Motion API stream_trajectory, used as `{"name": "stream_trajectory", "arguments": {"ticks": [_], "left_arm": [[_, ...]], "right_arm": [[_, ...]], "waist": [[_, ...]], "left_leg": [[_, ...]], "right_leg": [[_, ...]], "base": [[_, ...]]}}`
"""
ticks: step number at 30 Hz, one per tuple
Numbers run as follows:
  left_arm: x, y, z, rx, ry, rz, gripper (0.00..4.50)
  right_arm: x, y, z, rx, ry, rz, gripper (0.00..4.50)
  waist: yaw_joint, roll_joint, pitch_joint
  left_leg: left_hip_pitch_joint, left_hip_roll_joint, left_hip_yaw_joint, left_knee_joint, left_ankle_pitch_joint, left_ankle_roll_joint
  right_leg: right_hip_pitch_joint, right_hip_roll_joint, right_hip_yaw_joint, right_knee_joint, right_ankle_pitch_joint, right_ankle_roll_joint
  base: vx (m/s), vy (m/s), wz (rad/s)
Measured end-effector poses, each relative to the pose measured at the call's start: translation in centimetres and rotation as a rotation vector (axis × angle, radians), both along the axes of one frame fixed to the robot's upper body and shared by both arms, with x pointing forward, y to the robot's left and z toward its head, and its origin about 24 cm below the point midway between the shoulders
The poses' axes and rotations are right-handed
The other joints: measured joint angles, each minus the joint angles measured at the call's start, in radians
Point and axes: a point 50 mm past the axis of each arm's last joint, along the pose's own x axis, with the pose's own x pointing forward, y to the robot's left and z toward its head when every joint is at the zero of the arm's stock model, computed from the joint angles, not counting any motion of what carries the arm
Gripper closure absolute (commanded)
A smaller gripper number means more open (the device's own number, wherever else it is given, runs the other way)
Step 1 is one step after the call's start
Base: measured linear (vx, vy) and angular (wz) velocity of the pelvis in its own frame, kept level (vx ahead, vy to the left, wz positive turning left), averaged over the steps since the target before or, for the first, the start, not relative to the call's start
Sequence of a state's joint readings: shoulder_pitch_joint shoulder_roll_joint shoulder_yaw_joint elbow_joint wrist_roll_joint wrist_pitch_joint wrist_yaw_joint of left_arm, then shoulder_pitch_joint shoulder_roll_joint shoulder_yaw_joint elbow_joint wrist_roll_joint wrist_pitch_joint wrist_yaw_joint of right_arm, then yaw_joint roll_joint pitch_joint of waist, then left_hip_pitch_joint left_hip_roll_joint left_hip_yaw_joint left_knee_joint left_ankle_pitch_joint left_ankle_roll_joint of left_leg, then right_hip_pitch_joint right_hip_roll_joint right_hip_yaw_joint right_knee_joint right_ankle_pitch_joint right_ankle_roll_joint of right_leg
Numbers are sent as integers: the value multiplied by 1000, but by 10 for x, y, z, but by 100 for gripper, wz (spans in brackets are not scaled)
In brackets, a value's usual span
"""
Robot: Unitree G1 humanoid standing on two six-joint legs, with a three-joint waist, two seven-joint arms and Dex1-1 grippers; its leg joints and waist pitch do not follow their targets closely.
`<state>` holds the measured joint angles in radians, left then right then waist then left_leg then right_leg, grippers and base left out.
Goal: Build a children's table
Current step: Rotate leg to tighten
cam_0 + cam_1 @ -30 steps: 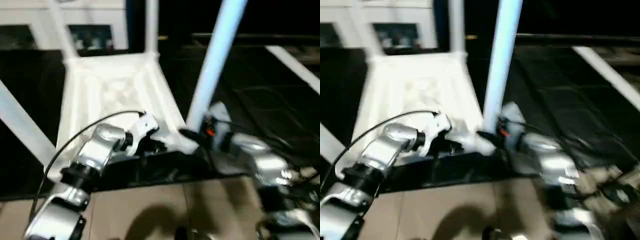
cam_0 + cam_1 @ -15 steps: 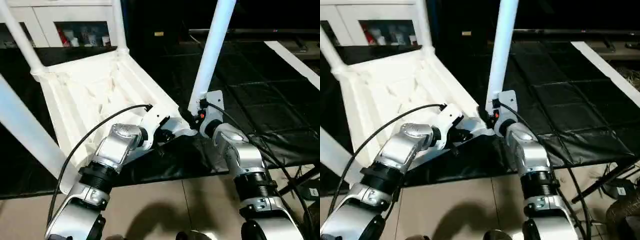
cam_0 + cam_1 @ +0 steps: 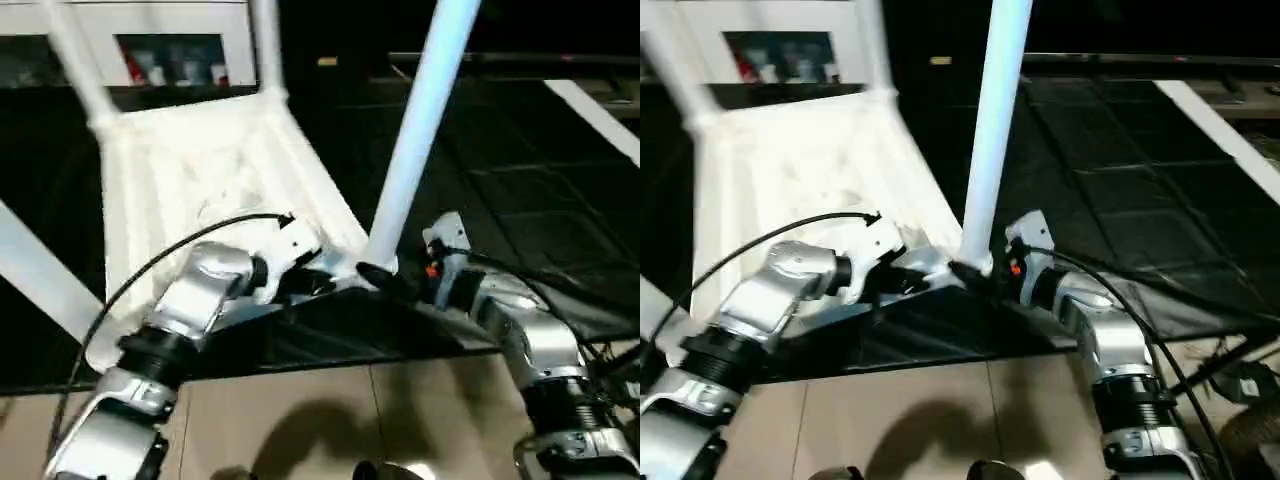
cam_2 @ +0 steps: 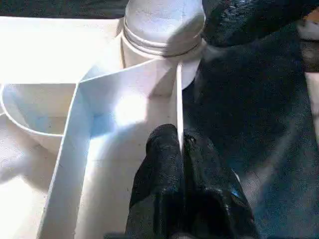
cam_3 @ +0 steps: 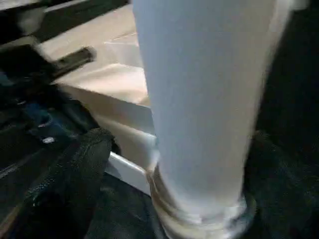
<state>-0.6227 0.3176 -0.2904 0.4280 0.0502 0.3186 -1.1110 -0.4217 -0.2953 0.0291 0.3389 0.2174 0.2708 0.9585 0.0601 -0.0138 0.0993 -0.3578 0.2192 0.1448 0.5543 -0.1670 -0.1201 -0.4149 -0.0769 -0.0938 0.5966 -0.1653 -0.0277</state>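
Since half a second ago, right gripper [image 5: 164, 164] is spreading around the leg [image 3: 415, 140], seemingly seated in its socket [image 4: 162, 59]; left gripper [image 4: 182, 164] is clamping a rib [image 4: 178, 104] of the tabletop [image 3: 190, 170].

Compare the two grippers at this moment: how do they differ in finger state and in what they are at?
The left gripper has its fingers shut on a thin rib of the table top; the right gripper has its fingers spread on either side of the near leg. The left one works at the ribbed underside, the right one at the leg's base, where it enters the corner socket. Both are at the same near corner.
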Motion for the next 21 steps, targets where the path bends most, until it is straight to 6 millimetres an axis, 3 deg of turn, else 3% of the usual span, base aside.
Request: {"name": "stream_trajectory", "arguments": {"ticks": [7, 21], "left_arm": [[-7, 12, 1, 53, -19, -214, 450], [-14, 14, 2, 123, -1, -468, 450]], "right_arm": [[-13, -16, 11, -25, -3, 279, 7], [-26, -23, 9, -93, 91, 583, 132]], "waist": [[35, 0, 0], [55, -1, -1]], "left_leg": [[-1, 6, 12, 7, -1, 7], [0, 8, 20, 15, -1, 9]], "right_leg": [[0, -2, 1, -1, 0, 0], [1, -6, 2, 6, 0, 0]], "base": [[0, 0, 0], [0, 0, 0]]}}
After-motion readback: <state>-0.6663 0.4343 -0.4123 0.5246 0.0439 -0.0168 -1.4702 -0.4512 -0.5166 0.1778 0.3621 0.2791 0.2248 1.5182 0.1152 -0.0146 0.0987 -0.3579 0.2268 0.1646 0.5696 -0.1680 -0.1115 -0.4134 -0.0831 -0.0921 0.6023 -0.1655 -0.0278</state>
